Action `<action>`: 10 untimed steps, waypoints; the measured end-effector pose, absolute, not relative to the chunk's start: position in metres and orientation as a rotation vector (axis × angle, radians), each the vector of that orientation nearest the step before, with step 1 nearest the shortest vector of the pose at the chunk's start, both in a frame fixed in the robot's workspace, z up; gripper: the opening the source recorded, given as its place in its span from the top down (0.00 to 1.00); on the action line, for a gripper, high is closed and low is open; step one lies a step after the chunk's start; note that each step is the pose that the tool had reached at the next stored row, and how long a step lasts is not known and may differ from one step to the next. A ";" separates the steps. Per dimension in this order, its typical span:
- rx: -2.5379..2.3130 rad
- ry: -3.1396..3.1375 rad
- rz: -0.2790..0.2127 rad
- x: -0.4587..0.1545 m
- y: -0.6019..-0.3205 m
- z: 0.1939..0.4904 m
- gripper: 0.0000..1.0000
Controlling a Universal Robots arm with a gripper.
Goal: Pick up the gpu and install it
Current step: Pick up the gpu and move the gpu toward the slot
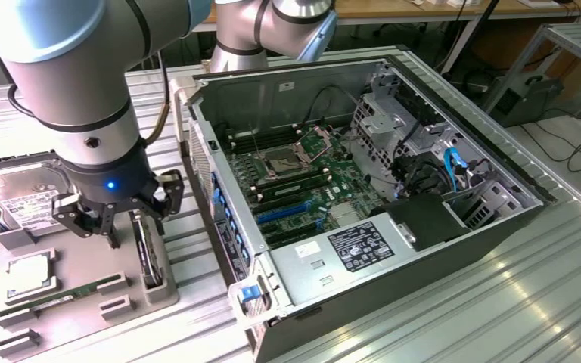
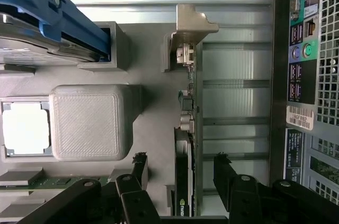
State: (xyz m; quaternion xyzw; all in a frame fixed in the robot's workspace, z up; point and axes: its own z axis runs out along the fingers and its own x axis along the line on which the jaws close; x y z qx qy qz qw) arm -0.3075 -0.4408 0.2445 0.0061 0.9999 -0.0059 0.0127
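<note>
ribbed metal table [image 1: 532, 287] carries a grey parts tray [image 1: 79, 265] and open computer case [image 1: 270, 94].

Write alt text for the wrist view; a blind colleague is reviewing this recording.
The black two-fingered gripper hangs open with a finger on each side of the thin dark gpu card, which stands on edge in a grey plastic parts tray. The computer case's port panel lies beside it.

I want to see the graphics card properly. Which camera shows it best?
The wrist view: the graphics card stands edge-on and large, between the fingers of the open gripper. The exterior view shows it as a thin dark strip below the gripper.
</note>
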 end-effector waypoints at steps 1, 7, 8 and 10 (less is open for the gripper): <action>0.019 3.116 -0.018 -0.307 -0.441 0.244 0.38; 0.019 3.116 -0.018 -0.307 -0.441 0.237 0.38; 0.019 3.116 -0.018 -0.307 -0.441 0.237 0.38; 0.019 3.116 -0.018 -0.308 -0.441 0.236 0.39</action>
